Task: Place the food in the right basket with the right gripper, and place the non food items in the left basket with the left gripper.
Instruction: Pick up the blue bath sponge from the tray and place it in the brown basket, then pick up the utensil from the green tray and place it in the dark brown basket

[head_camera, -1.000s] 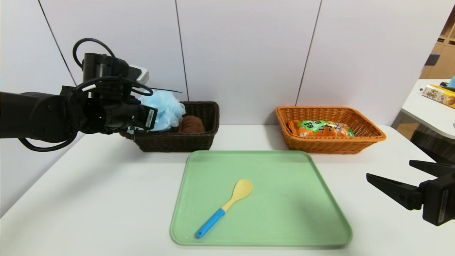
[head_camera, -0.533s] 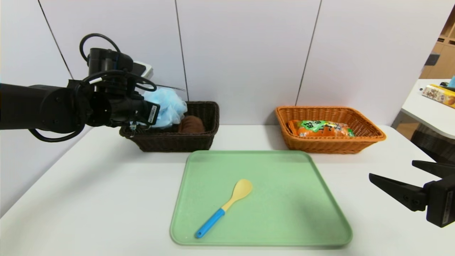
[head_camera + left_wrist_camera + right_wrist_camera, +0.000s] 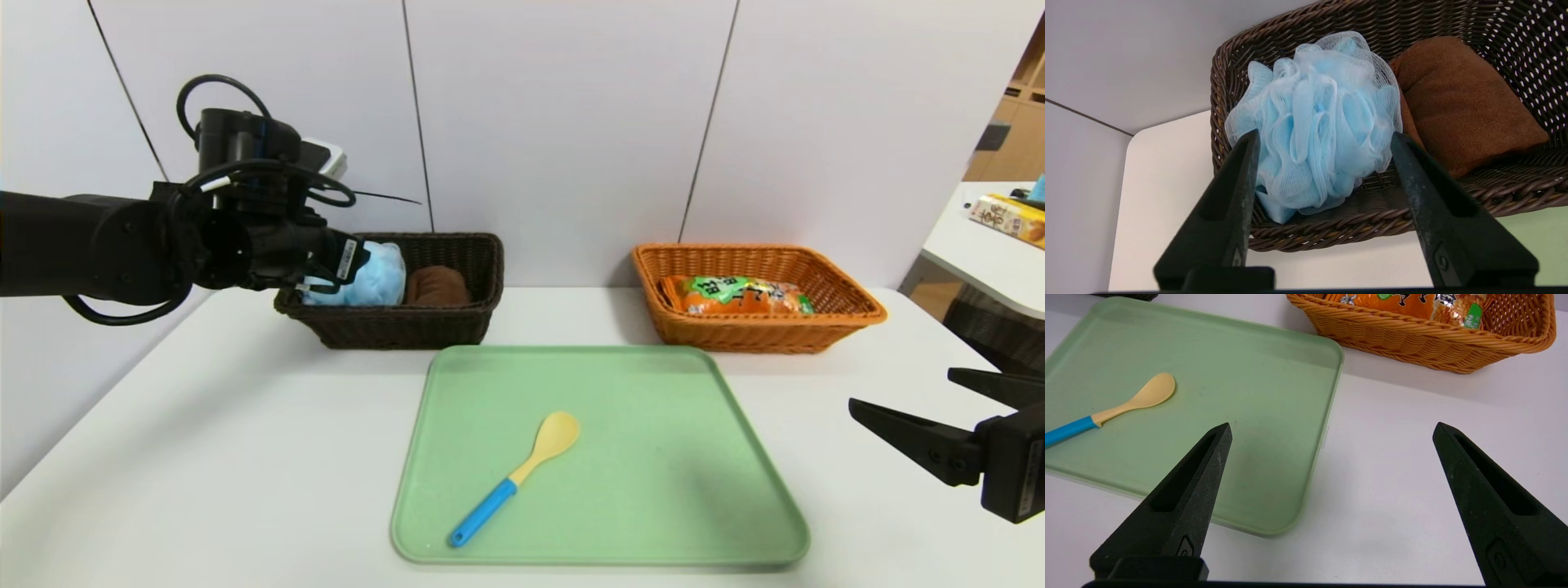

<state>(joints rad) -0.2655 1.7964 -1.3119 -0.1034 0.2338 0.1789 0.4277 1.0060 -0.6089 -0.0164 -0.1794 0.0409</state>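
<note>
Spoon (image 3: pixel 512 482) on the green tray (image 3: pixel 620 457), lying slantwise: its blue handle points toward the robot and to the left, its pale bowl away and to the right. From the left gripper (image 3: pixel 1325 134), which is over the dark basket (image 3: pixel 400 327), it lies nearer the robot and off to the right. In the head view the left gripper looks the closer of the two, and I judge the spoon to be its next job, being no food. The jaws would do best closing across that slant, since closing along it would likely push the spoon over the tray.

The left arm reaches out from the left side, jaws spread and pointing down into the basket, gripping nothing. The pouf (image 3: pixel 1314 122) sits in there beside the brown towel (image 3: pixel 1470 106), loose as far as I can tell. Lifting clear before crossing to the tray should avoid snagging the mesh. The right gripper (image 3: pixel 1333 426) waits to the right of the tray, jaws wide and unladen; the snack bag (image 3: pixel 735 296) lies in the orange basket (image 3: pixel 759 333).
</note>
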